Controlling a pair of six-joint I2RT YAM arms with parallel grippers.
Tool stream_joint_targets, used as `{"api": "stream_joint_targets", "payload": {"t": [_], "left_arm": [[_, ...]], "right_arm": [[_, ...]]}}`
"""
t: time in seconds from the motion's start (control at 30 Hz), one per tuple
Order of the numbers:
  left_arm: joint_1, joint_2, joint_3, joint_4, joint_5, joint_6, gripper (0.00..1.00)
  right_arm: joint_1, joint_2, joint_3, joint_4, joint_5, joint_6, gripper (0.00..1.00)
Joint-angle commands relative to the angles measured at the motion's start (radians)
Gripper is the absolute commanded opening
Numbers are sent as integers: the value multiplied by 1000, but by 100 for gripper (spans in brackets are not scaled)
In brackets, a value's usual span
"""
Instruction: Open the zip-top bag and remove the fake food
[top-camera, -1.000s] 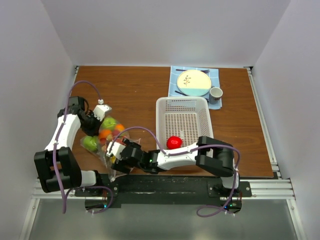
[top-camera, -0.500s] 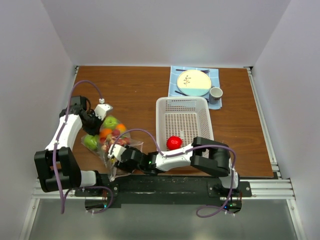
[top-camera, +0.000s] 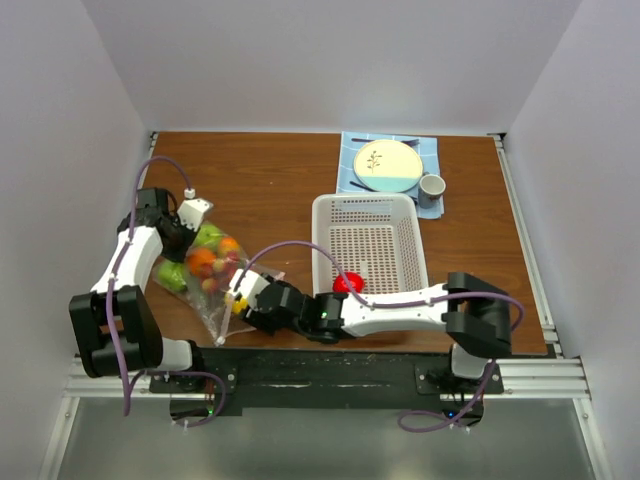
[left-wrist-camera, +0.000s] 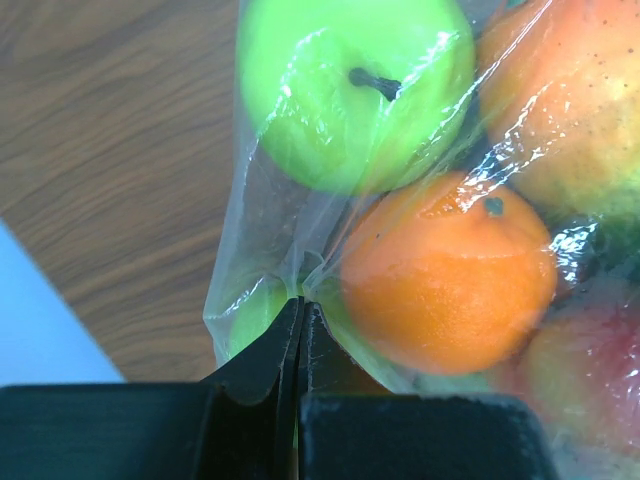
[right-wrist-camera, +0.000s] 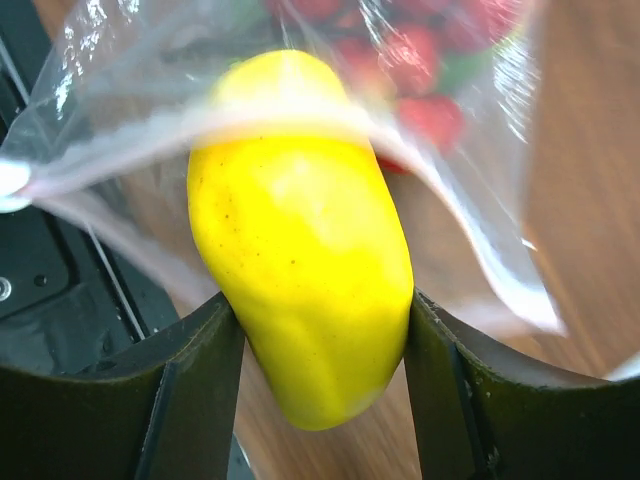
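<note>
right gripper (right-wrist-camera: 315, 312) went from wide open to clamped on lemon (right-wrist-camera: 300, 240); left gripper (left-wrist-camera: 298, 335) dragged zip-top bag (left-wrist-camera: 262, 215) away from it.

Bright even light, glare on the zip-top bag (left-wrist-camera: 270, 200), blurred close-ups

The clear, crinkly bag (top-camera: 212, 310) lies at the near left of the desk (top-camera: 270, 180), bulging with glossy plastic fruit: a green apple (left-wrist-camera: 350, 90), an orange (left-wrist-camera: 450, 270) and red strawberries (right-wrist-camera: 425, 60). A yellow lemon (right-wrist-camera: 300, 290) pokes out of its near mouth, clamped in the right gripper (right-wrist-camera: 318, 305). A red fruit (top-camera: 347, 284) lies apart in the basket (top-camera: 365, 215).
</note>
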Motion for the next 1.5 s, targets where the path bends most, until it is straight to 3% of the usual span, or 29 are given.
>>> {"api": "stream_joint_targets", "payload": {"t": [0.0,0.2,0.33,0.47,0.6,0.67,0.7,0.8,0.9,1.07,1.2,1.27,1.33,1.37,1.4,1.47], "left_arm": [[29,12,20,79,-89,-26,0],[35,3,62,27,-42,-56,0],[37,-16,95,-47,38,-96,0],[35,-31,140,-153,153,-110,0],[37,-37,163,-219,213,-105,0],[37,-42,165,-231,208,-101,0],[35,-47,163,-231,201,-99,0],[37,-60,148,-225,170,-90,1],[37,-82,128,-208,133,-78,3],[37,-93,91,-191,127,-59,6],[35,-116,51,-151,121,-37,1],[37,-114,50,-139,121,-36,1],[37,-106,63,-138,122,-50,6],[37,-103,82,-136,122,-56,15],[35,-97,94,-133,121,-64,18],[37,-99,112,-125,119,-73,28]], "right_arm": [[-2,-86,3,-144,105,64,1],[-87,-227,-63,-293,273,178,0],[-264,-360,-106,-354,285,290,0],[-363,-393,-80,-422,352,360,0],[-438,-295,-26,-509,373,393,16],[-470,-216,3,-521,356,390,32],[-479,-193,11,-524,347,388,48],[-504,-124,46,-524,339,383,73],[-507,-110,83,-529,368,380,89],[-506,-150,118,-524,409,367,98],[-437,-260,59,-444,366,315,98],[-334,-303,-6,-384,353,262,93],[-232,-339,-30,-327,296,244,75],[-204,-342,-52,-310,275,241,65],[-175,-345,-64,-275,256,241,47],[-107,-331,-93,-235,195,242,22]]}}
